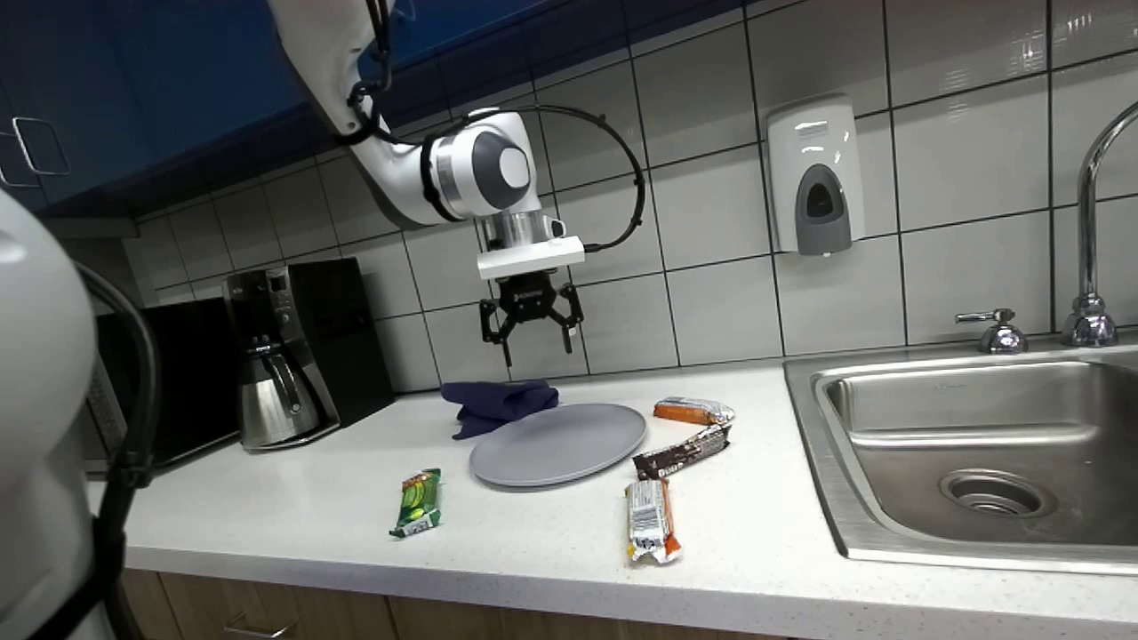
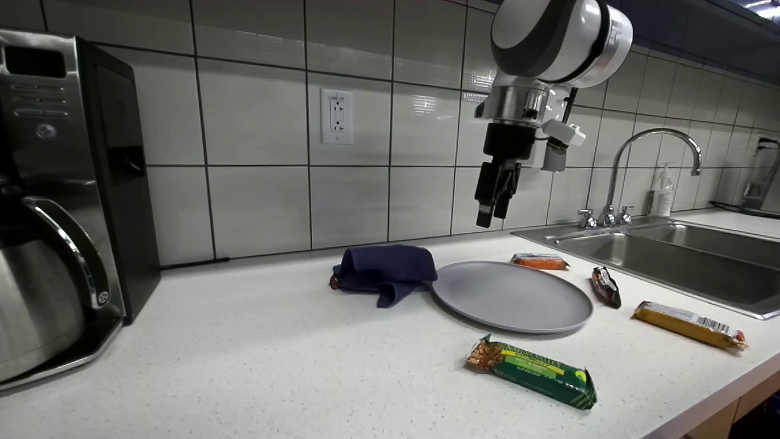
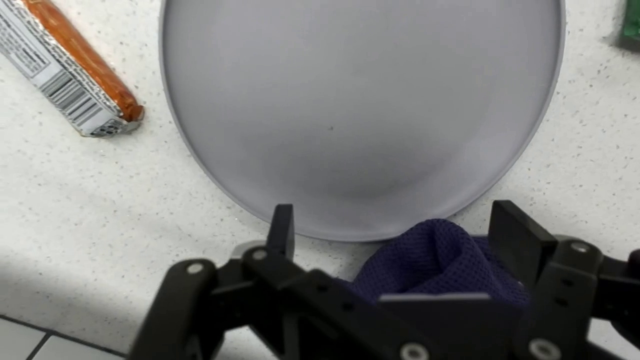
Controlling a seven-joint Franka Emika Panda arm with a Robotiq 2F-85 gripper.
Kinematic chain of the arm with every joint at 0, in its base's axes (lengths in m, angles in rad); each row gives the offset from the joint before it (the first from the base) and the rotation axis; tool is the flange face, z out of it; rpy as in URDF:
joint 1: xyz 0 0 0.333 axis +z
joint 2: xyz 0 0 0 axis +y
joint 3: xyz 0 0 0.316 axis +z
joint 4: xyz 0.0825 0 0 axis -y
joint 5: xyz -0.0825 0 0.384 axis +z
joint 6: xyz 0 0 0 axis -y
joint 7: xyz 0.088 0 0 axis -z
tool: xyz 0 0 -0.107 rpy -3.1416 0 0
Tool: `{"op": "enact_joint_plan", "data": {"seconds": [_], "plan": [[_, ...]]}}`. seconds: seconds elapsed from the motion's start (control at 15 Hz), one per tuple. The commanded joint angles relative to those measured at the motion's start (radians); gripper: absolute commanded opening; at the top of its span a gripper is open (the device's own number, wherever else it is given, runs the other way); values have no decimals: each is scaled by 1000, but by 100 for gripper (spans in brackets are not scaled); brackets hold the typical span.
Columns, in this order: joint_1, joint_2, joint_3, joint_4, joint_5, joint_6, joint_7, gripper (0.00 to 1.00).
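My gripper [image 1: 539,349] hangs in the air over the counter's back part, fingers wide apart and pointing down, holding nothing. Below it in the wrist view lies a crumpled dark-blue cloth [image 3: 425,255], partly hidden by the gripper. A small red bit [image 2: 333,281] peeks from under the cloth. Against the cloth sits a bare round grey plate [image 2: 515,299]. Around the plate lie wrapped bars: a green one [image 2: 536,372], an orange one [image 3: 75,75] near the wall, a dark brown one [image 1: 683,452], and a yellow-orange one [image 2: 688,324] towards the front edge.
A coffee maker with a steel carafe [image 1: 283,400] stands at one end of the counter. At the other end is a steel sink [image 1: 827,462] with a curved faucet [image 2: 615,164]. A soap dispenser [image 1: 813,178] hangs on the tiled wall behind, and blue cabinets [image 1: 196,80] overhang.
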Motion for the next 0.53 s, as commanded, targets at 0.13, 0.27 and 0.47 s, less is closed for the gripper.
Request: {"op": "enact_joint_plan", "data": {"seconds": [0.13, 0.27, 0.47], "plan": [[-32, -20, -32, -12, 29, 3, -147, 100], [-46, -15, -48, -10, 26, 6, -185, 100], [-64, 1, -74, -1, 23, 11, -228, 100]]}}
